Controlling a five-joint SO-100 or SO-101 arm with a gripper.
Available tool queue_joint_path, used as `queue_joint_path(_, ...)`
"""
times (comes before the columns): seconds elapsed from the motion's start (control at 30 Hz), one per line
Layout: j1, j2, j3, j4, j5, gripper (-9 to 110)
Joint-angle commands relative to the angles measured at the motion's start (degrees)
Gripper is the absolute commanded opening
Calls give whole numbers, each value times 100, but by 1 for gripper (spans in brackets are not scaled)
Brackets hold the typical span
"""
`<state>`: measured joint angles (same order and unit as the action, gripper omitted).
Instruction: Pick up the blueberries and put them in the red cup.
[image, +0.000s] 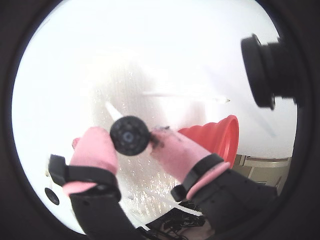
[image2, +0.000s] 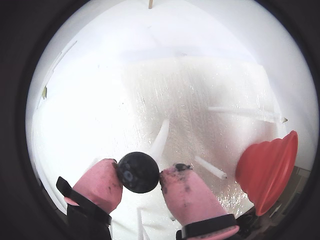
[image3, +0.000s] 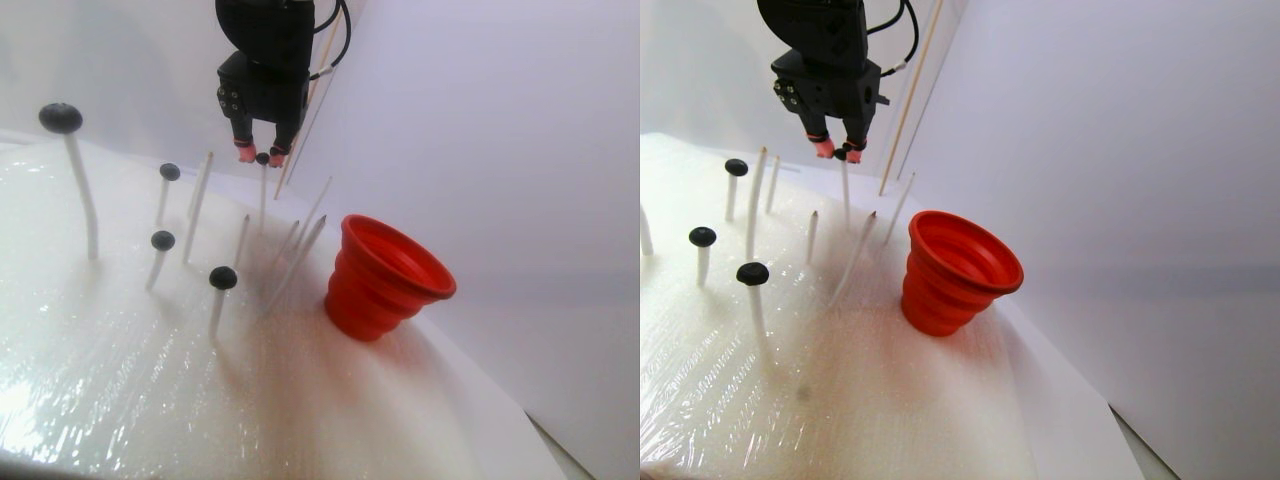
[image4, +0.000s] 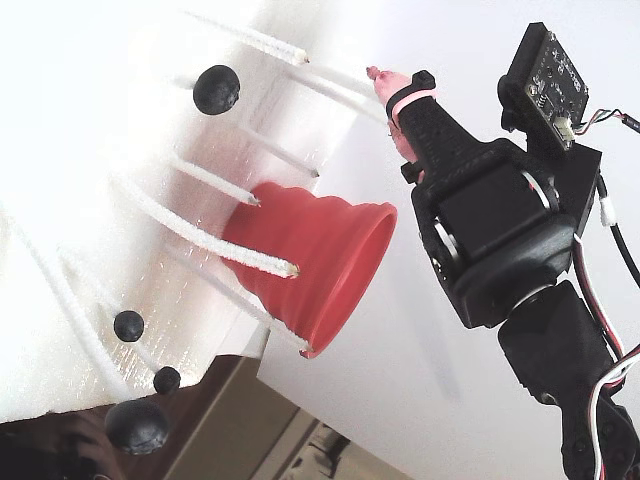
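Claw, sticks partly washed out

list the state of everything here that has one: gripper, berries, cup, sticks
gripper with pink fingertips: shut on one blueberry
held dark round blueberry: pinched, still on its stick
other blueberries: on white sticks, unpicked
red ribbed plastic cup: upright, slightly tilted, looks empty
bare white sticks: standing, no berry

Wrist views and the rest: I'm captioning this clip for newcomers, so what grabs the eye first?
In both wrist views, the gripper with pink fingertips pinches a dark blueberry above the white surface. To its right sits the red cup, standing out against all the white. In the stereo pair view, more berries perch on thin white sticks left of the cup.
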<state>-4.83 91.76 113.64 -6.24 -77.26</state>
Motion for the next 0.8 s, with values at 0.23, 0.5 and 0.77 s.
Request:
queue_joint_path(0.23,308,97,-352,-220,-105,14)
queue_joint_path(0.5,308,97,-316,-334,-114,13)
queue_joint_path(0.77,299,88,-308,-422,-114,14)
